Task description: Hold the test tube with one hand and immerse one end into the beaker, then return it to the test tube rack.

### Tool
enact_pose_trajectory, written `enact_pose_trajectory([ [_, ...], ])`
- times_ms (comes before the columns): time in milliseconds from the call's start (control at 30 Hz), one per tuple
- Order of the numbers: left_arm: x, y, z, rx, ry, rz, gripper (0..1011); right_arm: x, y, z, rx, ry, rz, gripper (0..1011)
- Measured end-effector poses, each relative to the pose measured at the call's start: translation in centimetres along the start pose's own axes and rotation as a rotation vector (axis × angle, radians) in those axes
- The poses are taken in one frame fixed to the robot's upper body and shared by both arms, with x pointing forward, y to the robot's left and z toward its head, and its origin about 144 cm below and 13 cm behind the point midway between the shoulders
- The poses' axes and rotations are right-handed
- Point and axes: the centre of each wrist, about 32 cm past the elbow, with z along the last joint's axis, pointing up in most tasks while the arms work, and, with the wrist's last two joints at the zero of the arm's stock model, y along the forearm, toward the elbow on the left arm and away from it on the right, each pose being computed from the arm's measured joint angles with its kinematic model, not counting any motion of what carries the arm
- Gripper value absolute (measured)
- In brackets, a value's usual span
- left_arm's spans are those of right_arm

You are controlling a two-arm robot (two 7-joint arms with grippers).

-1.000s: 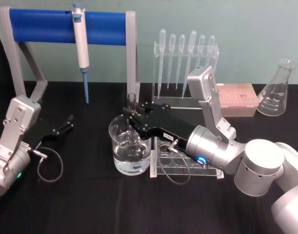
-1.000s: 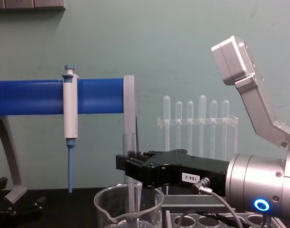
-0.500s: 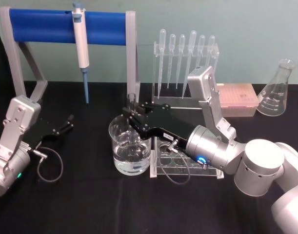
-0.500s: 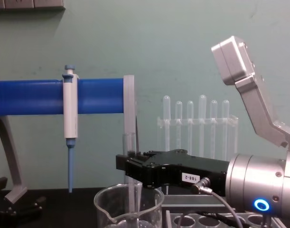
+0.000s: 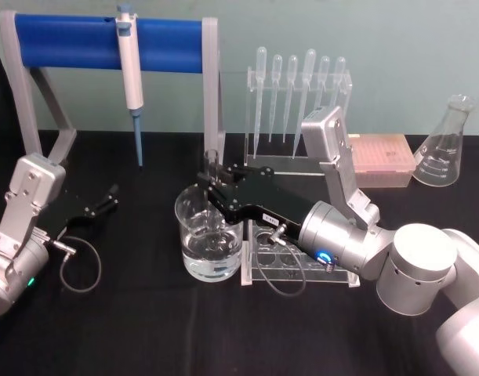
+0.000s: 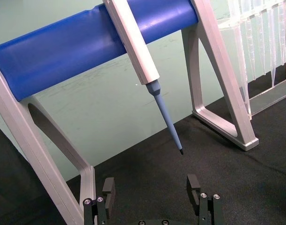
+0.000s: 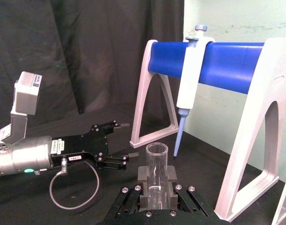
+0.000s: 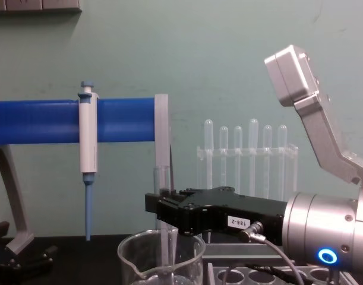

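As seen from the head view, the test tube [image 5: 212,162] is held upright, pinched by the right gripper [image 5: 211,186], with its lower end inside the beaker [image 5: 211,249] on the bench [image 5: 145,329]. The test tube rack [image 5: 302,270] is set just beside the beaker at 3 o'clock; the left gripper [image 5: 106,199] is parked well apart at 9 o'clock. Left wrist view: its fingers [image 6: 193,185] are seen spread. Right wrist view: the test tube is clamped below its open rim. Chest view: the test tube is shown entering the beaker at 12 o'clock.

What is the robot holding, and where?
The right gripper clamps the test tube near its open top, its lower end down in the beaker. The left gripper, open at far left, holds nothing.
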Motion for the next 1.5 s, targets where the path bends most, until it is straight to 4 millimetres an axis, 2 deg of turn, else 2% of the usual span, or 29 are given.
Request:
enact_pose_trajectory([
  [1500, 0.0, 0.0, 0.0, 0.0, 0.0, 0.0, 1000, 0.0, 0.0, 0.0, 0.0, 0.0, 0.0, 226],
])
